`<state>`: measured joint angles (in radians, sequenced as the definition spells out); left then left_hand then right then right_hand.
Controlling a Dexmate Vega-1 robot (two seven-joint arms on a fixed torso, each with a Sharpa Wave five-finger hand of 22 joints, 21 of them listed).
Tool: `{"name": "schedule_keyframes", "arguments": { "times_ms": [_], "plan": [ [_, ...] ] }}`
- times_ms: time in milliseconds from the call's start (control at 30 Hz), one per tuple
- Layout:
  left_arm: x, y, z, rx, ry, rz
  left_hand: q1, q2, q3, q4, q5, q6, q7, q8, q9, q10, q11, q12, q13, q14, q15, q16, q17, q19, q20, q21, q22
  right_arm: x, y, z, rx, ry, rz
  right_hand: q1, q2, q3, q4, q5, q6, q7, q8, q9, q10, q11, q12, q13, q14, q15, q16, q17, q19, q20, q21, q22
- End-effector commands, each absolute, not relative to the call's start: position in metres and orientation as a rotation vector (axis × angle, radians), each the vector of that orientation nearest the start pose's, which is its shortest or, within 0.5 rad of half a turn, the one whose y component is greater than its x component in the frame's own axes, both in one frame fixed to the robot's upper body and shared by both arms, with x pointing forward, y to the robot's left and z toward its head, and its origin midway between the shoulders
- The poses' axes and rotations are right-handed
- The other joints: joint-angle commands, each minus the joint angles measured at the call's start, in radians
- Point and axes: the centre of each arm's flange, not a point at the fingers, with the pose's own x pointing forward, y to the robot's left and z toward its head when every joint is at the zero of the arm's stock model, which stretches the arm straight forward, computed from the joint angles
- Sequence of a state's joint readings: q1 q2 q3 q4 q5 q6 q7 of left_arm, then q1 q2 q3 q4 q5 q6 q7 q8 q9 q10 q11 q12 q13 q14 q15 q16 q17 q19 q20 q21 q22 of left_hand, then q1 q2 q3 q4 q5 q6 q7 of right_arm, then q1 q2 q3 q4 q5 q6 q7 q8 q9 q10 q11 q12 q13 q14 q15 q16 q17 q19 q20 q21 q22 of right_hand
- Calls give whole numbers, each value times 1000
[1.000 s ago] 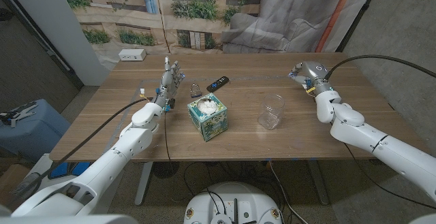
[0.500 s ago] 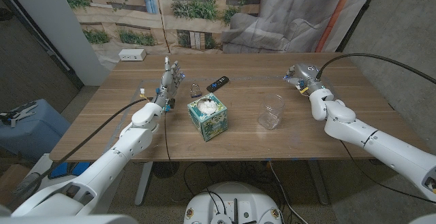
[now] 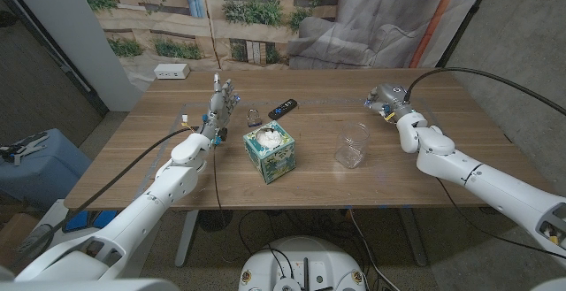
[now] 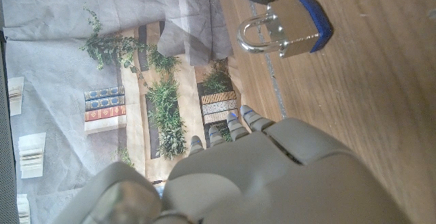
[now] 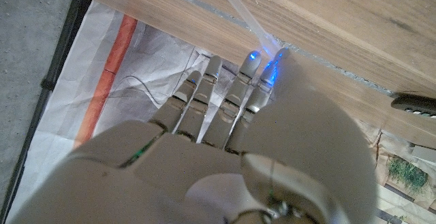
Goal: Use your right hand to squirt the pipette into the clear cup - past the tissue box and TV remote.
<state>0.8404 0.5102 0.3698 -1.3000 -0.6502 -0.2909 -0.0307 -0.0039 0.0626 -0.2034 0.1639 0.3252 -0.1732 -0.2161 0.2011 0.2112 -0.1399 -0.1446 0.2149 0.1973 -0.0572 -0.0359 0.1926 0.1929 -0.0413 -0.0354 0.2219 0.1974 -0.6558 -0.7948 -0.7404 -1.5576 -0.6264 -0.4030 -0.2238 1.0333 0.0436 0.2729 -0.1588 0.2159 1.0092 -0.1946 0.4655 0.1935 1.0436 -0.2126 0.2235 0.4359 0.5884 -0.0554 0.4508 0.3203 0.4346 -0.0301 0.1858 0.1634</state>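
On the far right part of the wooden bench (image 3: pixel 424 163), the right robot hand (image 3: pixel 387 98) sits with its back up and fingers curled down toward the surface. From the right wrist view, a thin clear plastic pipette (image 5: pixel 240 13) lies on the wood, its near end meeting the fingertips (image 5: pixel 253 62); whether they pinch it or merely touch it is hard to tell. Nearer the bench's middle stands the clear plastic cup (image 3: pixel 353 144), upright, well apart from that hand. Left of the cup sits the patterned teal tissue box (image 3: pixel 270 150), and behind it lie a black TV remote (image 3: pixel 283 107) and a silver padlock with a blue base (image 3: pixel 254 117). The left robot hand (image 3: pixel 222 102) stands on edge beside the padlock, fingers straight and apart, holding nothing. A white power strip (image 3: pixel 172 72) rests at the far left corner.
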Motion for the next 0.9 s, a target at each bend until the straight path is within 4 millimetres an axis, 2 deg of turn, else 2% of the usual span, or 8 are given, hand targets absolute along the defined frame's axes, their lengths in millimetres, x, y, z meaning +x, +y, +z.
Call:
{"name": "schedule_keyframes", "arguments": {
  "times_ms": [33,467,900],
  "plan": [
    [653,291,-28,-42,-593,-207,2,40,-6,-1,5,-1,-6,6,2,-1,-5,5,6,-8,-116,6,6,-12,-90,5,2,654,-286,13,-1546,-461,-347,-3,0,6,0,-1,-3,-2,4,5,-6,2,-4,1,4,-144,-2,-1,5,0,2,3],
    [653,291,-28,-42,-593,-207,2,40,-6,0,5,-1,-6,6,2,-2,-4,4,6,-7,-116,6,6,-11,-90,5,2,659,-291,9,-1537,-428,-357,-7,-1,6,2,-3,-12,-6,1,5,-29,7,-12,3,1,-145,-4,0,6,0,2,3],
    [653,291,-28,-42,-593,-207,2,40,-6,0,5,-1,-6,6,2,-2,-3,4,6,-9,-115,5,6,-11,-91,5,2,663,-293,8,-1527,-399,-337,-22,-4,3,5,-7,-78,-20,-24,8,-99,13,-30,7,-15,-142,-13,4,0,5,1,3]
  ]
}}
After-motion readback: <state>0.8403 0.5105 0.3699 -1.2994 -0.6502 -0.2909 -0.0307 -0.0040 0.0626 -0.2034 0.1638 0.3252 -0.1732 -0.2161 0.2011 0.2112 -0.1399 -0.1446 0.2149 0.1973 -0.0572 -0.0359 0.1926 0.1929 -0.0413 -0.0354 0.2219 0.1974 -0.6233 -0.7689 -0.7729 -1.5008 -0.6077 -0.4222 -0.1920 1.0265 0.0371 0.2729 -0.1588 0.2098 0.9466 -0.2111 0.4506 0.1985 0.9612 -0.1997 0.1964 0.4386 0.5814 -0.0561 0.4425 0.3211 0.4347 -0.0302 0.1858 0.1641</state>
